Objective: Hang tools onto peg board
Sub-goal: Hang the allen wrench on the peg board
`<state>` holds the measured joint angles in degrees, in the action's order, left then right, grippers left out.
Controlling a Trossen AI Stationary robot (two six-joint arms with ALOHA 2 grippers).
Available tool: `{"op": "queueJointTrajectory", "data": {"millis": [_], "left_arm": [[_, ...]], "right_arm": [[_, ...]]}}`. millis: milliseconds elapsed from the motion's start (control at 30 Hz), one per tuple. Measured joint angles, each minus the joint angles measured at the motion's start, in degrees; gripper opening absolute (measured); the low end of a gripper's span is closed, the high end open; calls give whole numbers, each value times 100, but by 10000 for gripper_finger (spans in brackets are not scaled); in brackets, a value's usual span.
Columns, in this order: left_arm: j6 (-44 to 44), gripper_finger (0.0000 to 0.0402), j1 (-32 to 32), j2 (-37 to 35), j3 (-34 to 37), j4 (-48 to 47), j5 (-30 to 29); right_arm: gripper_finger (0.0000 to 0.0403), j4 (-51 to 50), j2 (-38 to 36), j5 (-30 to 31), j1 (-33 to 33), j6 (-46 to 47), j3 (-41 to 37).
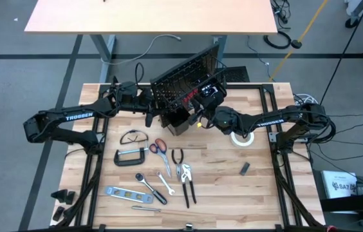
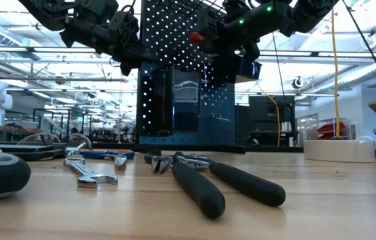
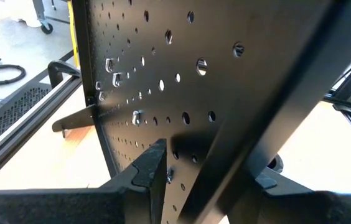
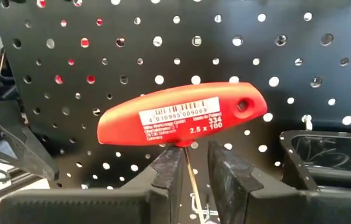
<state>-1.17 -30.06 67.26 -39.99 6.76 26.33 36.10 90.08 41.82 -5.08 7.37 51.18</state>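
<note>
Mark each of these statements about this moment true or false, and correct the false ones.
1. The right gripper holds a red T-handle tool in front of the peg board. True.
2. The peg board lies flat on the table. False: it stands upright, and in the high view it leans.
3. The left gripper is closed on the peg board's edge. True: its fingers sit on either side of the panel.
4. The white tape roll hangs on the peg board. False: it lies on the table under the right arm.
5. The black C-clamp lies on the table. True.
6. The red-handled scissors are in the right gripper. False: they lie on the table by the C-clamp.
</note>
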Motion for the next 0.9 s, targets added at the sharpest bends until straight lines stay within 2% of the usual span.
{"op": "queueJointTrajectory", "data": {"millis": [133, 267, 467, 900], "left_arm": [[0, 123, 0, 0, 0, 0, 0], [-1, 123, 0, 0, 0, 0, 0], [0, 123, -2, 0, 0, 0, -1], [-4, 123, 0, 0, 0, -4, 0]], "right_arm": [[68, 82, 1, 0, 0, -2, 0], [68, 260, 13, -126, 51, -485, -7], [68, -502, 28, -303, 89, -1043, 371], [68, -472, 134, -298, 96, -943, 555]]}}
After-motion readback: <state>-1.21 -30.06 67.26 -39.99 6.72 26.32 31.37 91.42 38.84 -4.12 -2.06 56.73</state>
